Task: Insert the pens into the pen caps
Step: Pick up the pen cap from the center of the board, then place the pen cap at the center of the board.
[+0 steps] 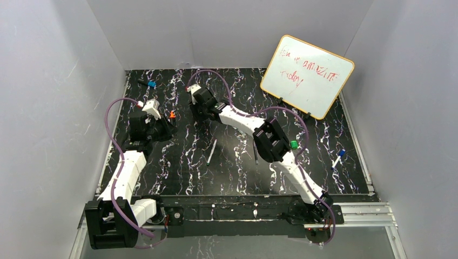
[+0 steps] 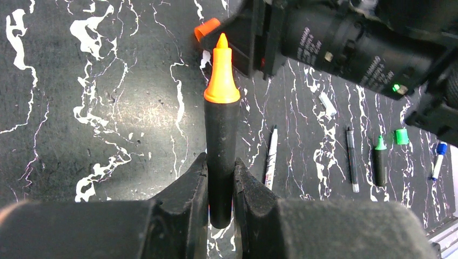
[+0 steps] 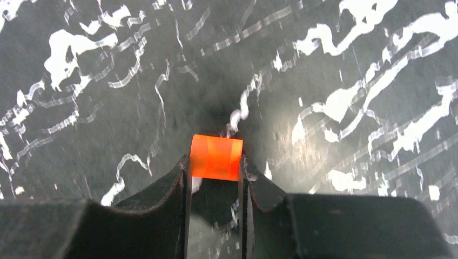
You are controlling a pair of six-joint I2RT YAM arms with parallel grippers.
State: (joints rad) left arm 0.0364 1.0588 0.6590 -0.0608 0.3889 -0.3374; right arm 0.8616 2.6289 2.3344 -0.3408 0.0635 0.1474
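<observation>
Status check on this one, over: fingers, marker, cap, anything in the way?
Left fingers shut on orange-tipped marker. Right fingers closed on orange cap. Cap just off the tip, not yet on. Nothing between them.

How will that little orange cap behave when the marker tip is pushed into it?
Probably stiff: the orange cap looks unsquashed between the fingers of the right hand. Its surface looks smooth and glossy, so it may slip or twist under a push. It is tiny beside the fingers, so likely very light.

Grey walls; black white-veined tabletop; whiteboard far-right.
</observation>
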